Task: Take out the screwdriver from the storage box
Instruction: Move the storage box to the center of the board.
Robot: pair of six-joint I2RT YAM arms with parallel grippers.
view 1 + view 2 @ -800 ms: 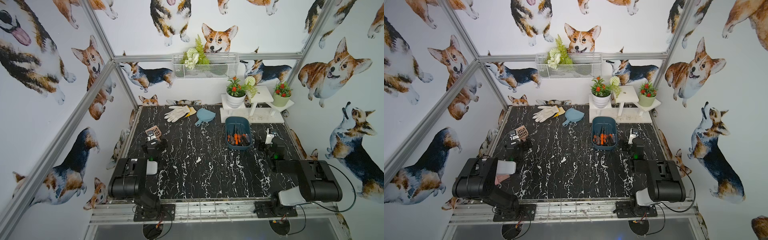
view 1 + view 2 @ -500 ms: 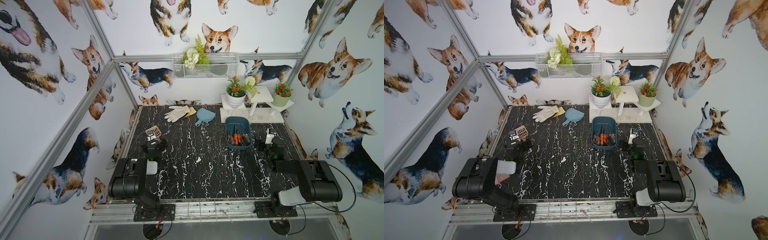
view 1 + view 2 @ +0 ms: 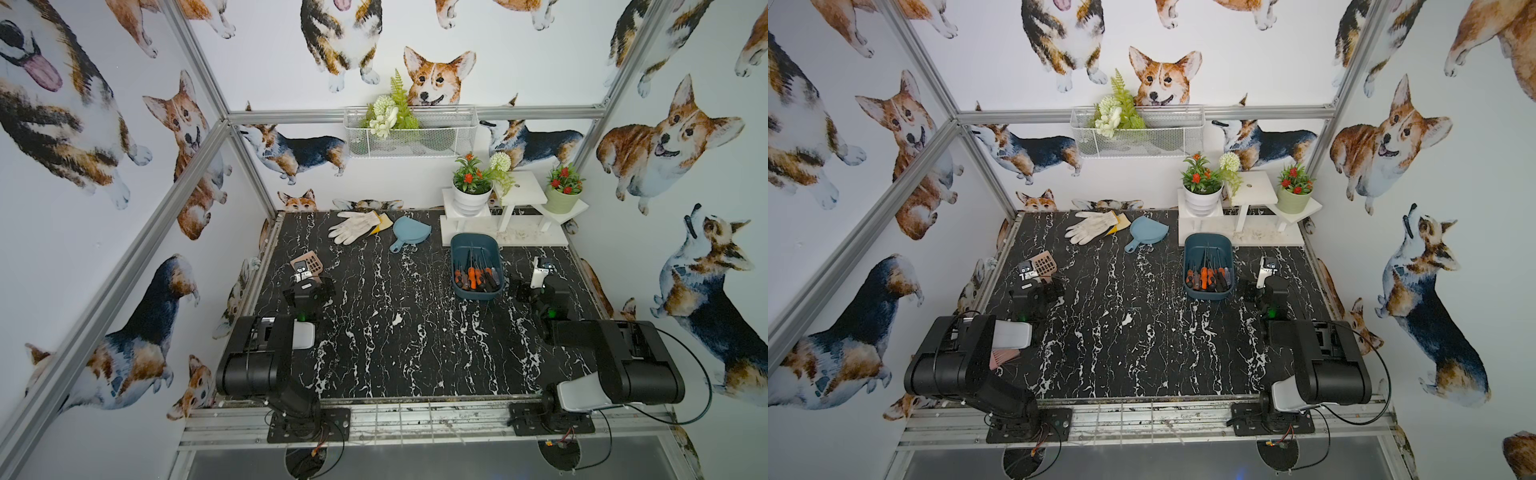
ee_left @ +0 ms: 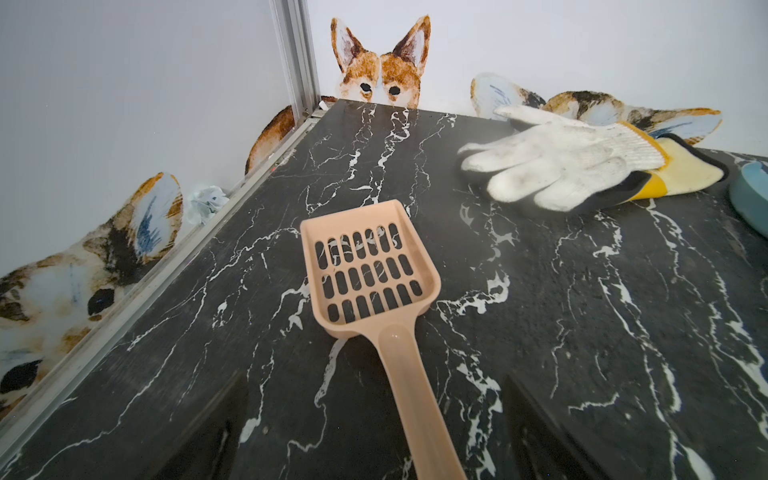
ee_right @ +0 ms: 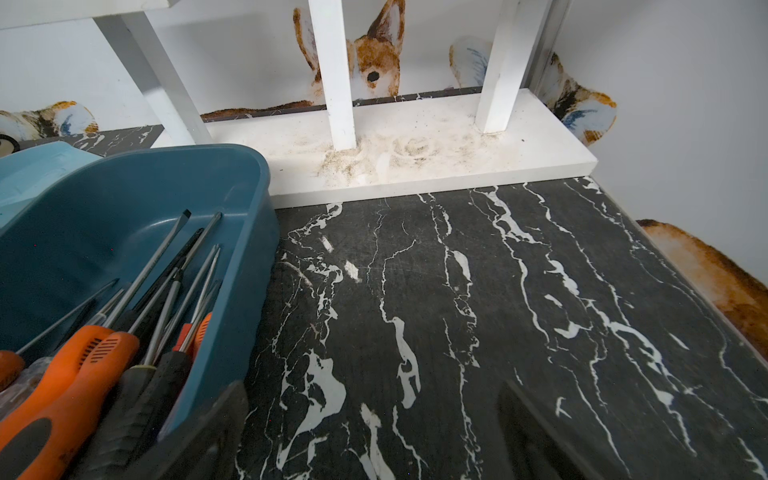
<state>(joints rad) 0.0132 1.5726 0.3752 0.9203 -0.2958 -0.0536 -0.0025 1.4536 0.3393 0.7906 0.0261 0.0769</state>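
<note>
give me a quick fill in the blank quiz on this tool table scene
1. The storage box holds several ____ with orange and black handles.
2. The right gripper sits beside that box with its jaws ____.
3. ____ flower pots stand on the white stand at the back of the table.

Missing words: screwdrivers; open; two

The left arm [image 3: 253, 357] and right arm [image 3: 623, 361] sit folded low, elbows drawn back, wrists stretched forward. The left hand [image 3: 305, 272] has its 2 fingers [image 4: 208, 432] spread wide, clamping nothing. The right hand [image 3: 540, 270] is splayed just as wide, likewise gripping nothing.
</note>
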